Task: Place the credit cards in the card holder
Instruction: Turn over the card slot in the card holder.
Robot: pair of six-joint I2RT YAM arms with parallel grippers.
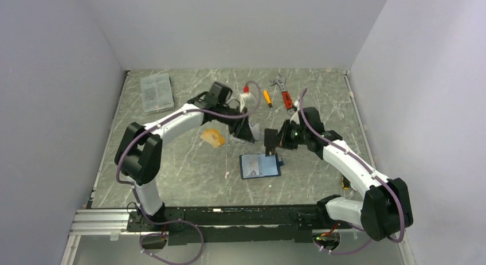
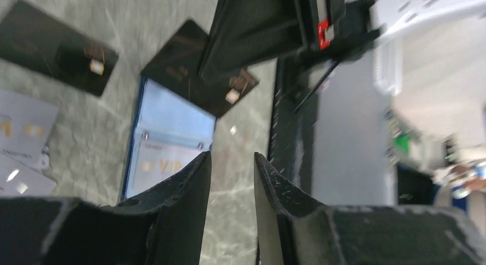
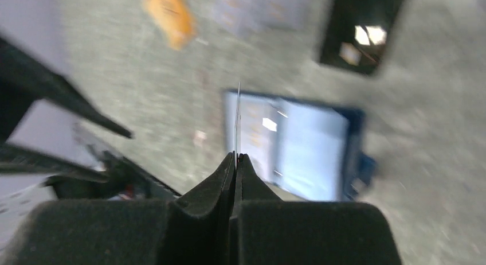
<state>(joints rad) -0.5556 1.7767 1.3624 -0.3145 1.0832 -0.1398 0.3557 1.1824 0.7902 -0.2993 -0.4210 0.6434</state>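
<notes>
Pinching black card [image 1: 270, 140], right gripper [image 3: 235, 157] near card holder [image 1: 259, 166].

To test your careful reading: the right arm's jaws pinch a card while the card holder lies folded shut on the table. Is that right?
Not quite. The card holder lies open, its light blue inside facing up, as the right wrist view shows. The right gripper does pinch a card in its jaws.

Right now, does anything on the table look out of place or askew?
Nothing damaged, but loose cards lie askew around the open card holder: an orange card left of it, silvery cards beyond. The right gripper, jaws shut, pinches a black card edge-on beside it.
</notes>
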